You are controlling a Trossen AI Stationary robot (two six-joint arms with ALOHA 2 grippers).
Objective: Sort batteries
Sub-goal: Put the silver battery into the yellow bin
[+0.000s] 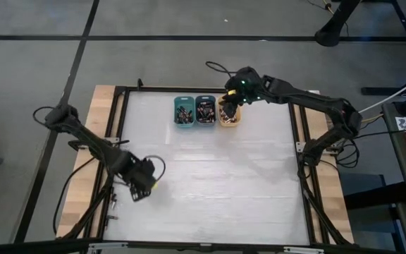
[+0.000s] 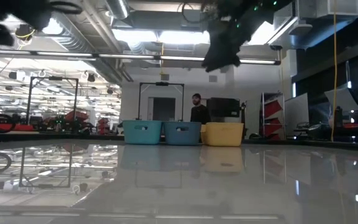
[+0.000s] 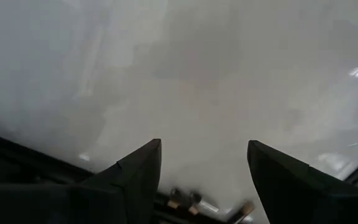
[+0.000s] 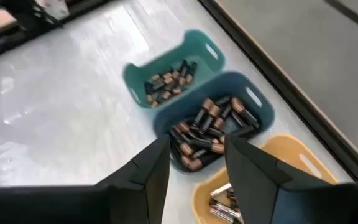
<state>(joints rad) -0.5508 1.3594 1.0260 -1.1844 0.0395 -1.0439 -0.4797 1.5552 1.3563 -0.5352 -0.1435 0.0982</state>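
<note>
Three small bins stand in a row at the table's far edge: teal (image 1: 183, 111), blue (image 1: 205, 110) and orange (image 1: 230, 116). Dark batteries with coppery bands lie in the teal bin (image 4: 166, 81) and the blue bin (image 4: 207, 127). Silvery ones (image 4: 224, 204) lie in the orange bin. My right gripper (image 1: 228, 104) hangs open above the orange and blue bins, nothing between its fingers (image 4: 197, 149). My left gripper (image 1: 141, 186) stands open over the table's near left part, pointing down, nothing between its fingers (image 3: 204, 146). A few small coppery-tipped cells (image 3: 182, 199) lie at the table's left edge beside it.
A dark frame (image 1: 122, 134) runs round the white table top, with wooden strips outside it. Cables loop beside the left arm (image 1: 157, 166). The middle of the table (image 1: 217, 183) is bare. A person (image 2: 197, 109) stands in the room behind the bins.
</note>
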